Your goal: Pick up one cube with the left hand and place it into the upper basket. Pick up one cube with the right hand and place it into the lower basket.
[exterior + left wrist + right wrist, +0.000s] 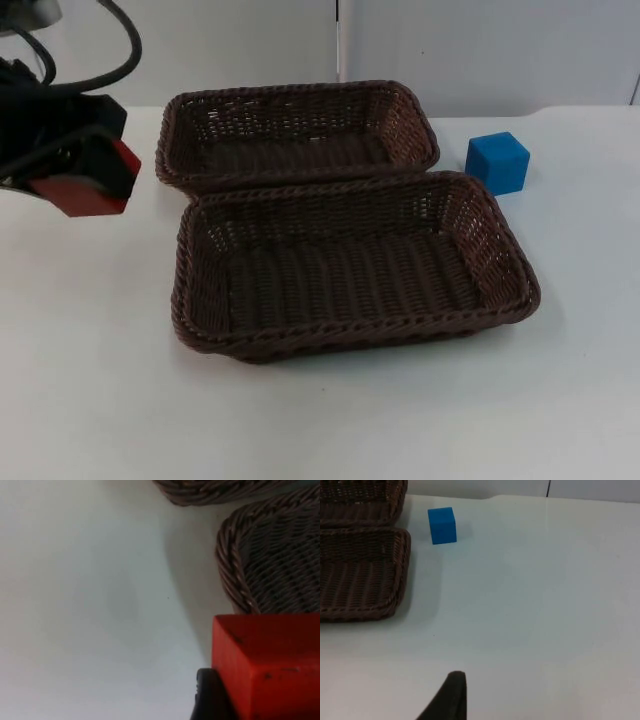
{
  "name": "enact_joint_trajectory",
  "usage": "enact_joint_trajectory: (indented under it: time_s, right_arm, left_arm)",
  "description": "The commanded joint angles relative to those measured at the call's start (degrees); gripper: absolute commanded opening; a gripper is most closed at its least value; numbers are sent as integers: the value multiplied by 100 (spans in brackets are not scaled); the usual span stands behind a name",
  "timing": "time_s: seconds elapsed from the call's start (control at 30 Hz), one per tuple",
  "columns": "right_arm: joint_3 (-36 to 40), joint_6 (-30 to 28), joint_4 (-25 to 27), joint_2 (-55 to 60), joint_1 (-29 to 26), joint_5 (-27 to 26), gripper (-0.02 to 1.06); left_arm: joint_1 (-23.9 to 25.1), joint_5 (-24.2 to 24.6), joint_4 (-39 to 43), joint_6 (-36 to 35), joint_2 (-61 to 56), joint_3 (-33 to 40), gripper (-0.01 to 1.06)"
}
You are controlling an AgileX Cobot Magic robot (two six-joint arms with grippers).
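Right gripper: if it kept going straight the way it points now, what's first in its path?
Probably nothing but bare table. Seen from its wrist camera, the right gripper faces open white surface; the blue cube and the lower basket lie off to one side. Depth is hard to judge.

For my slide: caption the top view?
Left gripper holds red cube beside two empty baskets; blue cube waits.

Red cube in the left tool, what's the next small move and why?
Probably carry it right, over the upper basket. The left tool holds the red cube off the table, left of that basket's rim, and both baskets look empty. The blue cube sits untouched.
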Motion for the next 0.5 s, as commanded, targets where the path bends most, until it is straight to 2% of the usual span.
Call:
enact_joint_trajectory:
  time_s: [0.0, 0.3, 0.47]
  right_arm:
    - [38, -20, -38, -5, -11, -45, 105]
    - [38, -20, -65, -5, -11, -45, 105]
    - [38, -20, -65, -5, -11, -45, 105]
  left_arm:
    - [-13, 48, -163, 114, -61, -41, 0]
    - [-13, -9, -785, 603, -61, -41, 0]
    - [-13, -9, -851, 622, -61, -52, 0]
